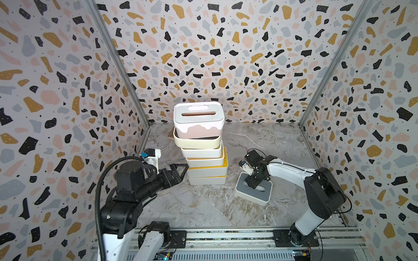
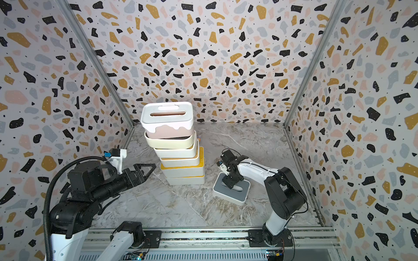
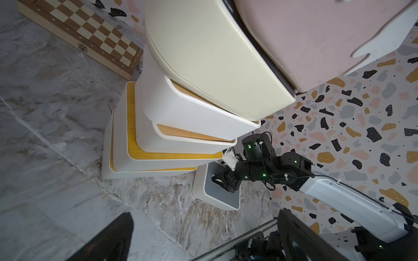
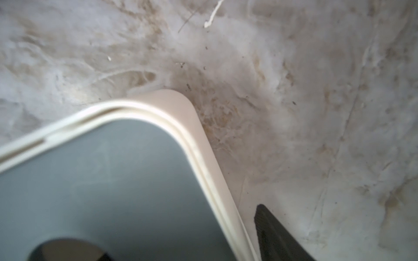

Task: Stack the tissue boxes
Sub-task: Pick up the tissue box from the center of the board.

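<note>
Six boxes [image 1: 204,162] stand piled on the table [image 1: 203,210] toward its back, each set a little askew so the pile leans. The white-and-pink one is on top and two yellow-lidded ones are at the bottom. A chessboard [image 3: 90,29] lies flat behind the pile. The grey box [image 1: 264,192] sits alone on the table to the pile's right, near it but apart.

The right arm rises from the rail [image 1: 226,235], elbow high, forearm sloping toward the middle and wrist bent down. The right gripper [image 1: 254,184] is set astride the grey box's wall by the slot. In the right wrist view one finger [image 4: 276,232] stands just outside the box's wall. The jaws are closing but do not pinch that wall yet.

The left arm reaches high and nearly level toward the pile. The left gripper [image 1: 183,169] is spread wide and empty, its tips well above the lower boxes and clear of them.
</note>
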Controlling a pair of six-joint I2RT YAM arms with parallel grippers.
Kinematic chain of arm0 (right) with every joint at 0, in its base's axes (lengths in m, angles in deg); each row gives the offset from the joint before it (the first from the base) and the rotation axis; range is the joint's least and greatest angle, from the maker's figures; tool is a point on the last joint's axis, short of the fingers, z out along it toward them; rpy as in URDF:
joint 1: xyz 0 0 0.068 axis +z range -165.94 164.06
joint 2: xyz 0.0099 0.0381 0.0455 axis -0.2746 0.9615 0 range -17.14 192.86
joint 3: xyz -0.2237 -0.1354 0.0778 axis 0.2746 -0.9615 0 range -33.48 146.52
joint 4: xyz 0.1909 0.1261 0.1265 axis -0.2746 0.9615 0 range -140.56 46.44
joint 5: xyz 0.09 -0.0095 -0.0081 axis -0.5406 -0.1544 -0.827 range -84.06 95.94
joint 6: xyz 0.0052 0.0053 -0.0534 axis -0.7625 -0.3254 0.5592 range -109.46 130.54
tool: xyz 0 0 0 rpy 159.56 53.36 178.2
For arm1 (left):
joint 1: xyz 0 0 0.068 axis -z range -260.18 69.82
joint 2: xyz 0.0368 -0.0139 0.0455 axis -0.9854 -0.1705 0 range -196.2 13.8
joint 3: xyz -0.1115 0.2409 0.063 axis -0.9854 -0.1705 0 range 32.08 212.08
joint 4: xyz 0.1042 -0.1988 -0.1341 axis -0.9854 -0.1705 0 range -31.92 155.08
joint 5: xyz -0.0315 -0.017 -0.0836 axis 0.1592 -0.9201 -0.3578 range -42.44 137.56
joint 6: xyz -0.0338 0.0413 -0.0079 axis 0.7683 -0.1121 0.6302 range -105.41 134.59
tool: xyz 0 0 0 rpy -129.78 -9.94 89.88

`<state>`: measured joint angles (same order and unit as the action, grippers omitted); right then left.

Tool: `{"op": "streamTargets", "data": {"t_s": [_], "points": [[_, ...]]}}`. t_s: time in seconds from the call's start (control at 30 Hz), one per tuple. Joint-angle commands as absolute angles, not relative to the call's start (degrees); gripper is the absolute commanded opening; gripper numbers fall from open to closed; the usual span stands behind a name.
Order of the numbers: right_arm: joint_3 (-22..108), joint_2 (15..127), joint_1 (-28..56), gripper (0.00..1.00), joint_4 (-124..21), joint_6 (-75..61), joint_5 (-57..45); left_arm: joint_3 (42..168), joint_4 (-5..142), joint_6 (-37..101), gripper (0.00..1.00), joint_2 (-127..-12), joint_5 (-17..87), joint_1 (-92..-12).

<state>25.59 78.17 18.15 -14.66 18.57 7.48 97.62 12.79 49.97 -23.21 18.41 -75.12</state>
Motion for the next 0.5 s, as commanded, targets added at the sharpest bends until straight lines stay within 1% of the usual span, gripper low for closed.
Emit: {"op": "streamTargets", "data": {"t_s": [0.0,0.07,0.13,0.23,0.33,0.47], "points": [[24.3,76.29,17.05,0.61,-14.57,15.19,5.21,97.08,14.63,49.82,1.0,-23.2,19.16,-74.82],[23.73,75.15,16.35,0.58,-15.12,14.44,4.41,97.12,14.42,49.83,1.0,-23.22,19.32,-74.82],[23.56,74.01,16.03,0.52,-15.31,13.99,3.72,97.29,14.37,49.76,1.0,-23.11,19.64,-74.82],[23.39,72.07,15.49,0.48,-15.74,13.11,1.98,97.81,14.12,49.67,1.0,-23.02,20.16,-74.82],[22.97,69.6,14.83,0.33,-16.6,12.52,0.28,98.54,13.4,49.04,1.0,-23.11,21.04,-74.82],[23.1,66.13,14.23,0.28,-16.94,11.73,-0.29,100.7,11.63,47.79,1.0,-23.68,21.92,-74.82]]}}
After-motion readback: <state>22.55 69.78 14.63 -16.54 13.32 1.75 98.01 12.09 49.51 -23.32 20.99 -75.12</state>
